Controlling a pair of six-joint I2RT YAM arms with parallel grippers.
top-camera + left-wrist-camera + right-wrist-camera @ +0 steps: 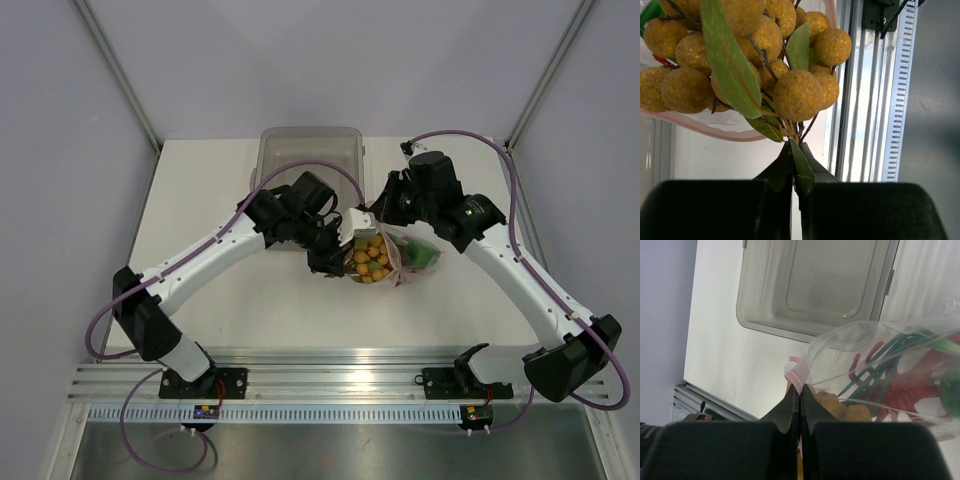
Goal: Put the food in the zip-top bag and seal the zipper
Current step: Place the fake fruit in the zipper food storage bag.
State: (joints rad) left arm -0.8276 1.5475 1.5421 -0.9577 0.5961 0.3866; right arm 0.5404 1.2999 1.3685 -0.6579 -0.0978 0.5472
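Gripping one ball cluster (765, 55): left claw (799, 150) | pinching zipper (799, 372) of one bag (880, 355): right claw (800, 392) | one tray (815, 285)

The middle of the white table (200, 180) was crowded: the crinkly transparent plastic bag (412, 255) and the cluster of small yellow-tan balls (368, 260) sat pressed together between the left gripper (340, 262) and the right gripper (383, 222), both clamped, with no gap to pass through. Just beyond them, the rigid clear grey rectangular tray (310, 150) blocked the far centre. The left arm (200, 255) and right arm (520, 280) slanted in from the near corners, fencing a free patch of table at near centre. Bare surface lay free at the far left; a purple cable (470, 135) looped over the far right.
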